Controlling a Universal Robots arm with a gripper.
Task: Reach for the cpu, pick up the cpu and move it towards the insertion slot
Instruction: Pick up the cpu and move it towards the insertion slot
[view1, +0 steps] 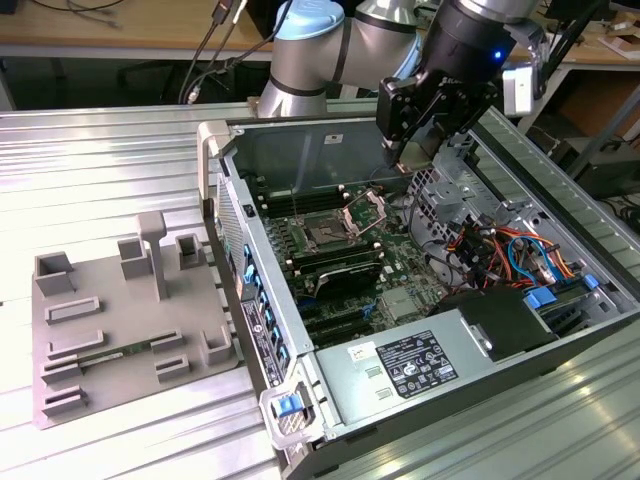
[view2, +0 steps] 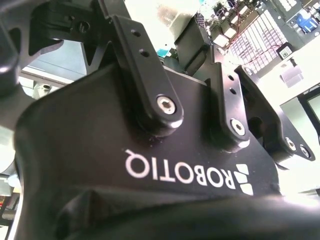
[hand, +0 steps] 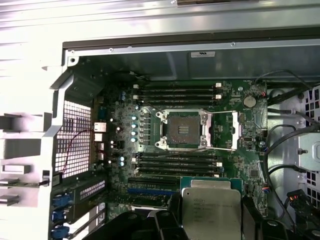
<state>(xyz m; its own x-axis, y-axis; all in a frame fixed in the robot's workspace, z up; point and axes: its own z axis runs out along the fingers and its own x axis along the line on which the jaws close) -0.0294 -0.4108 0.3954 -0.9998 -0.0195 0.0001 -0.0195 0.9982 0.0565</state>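
Open-topped grey metal computer case (view1: 560, 270): clear entry from above. Black end effector (view1: 420, 125) hangs over its far side, silvery square cpu (hand: 211, 210) gripped between its fingers. Dark square insertion slot (hand: 182, 129) lies uncovered, its hinged silver bracket (hand: 234, 131) swung aside. Long black memory slots (hand: 177, 162) flank it closely. Tangled coloured cables (view1: 500, 250) crowd the exterior view's right.

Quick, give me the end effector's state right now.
End effector: shut on the small flat square CPU with the silvery metal top, held above the green motherboard, short of the open square metal-framed socket.
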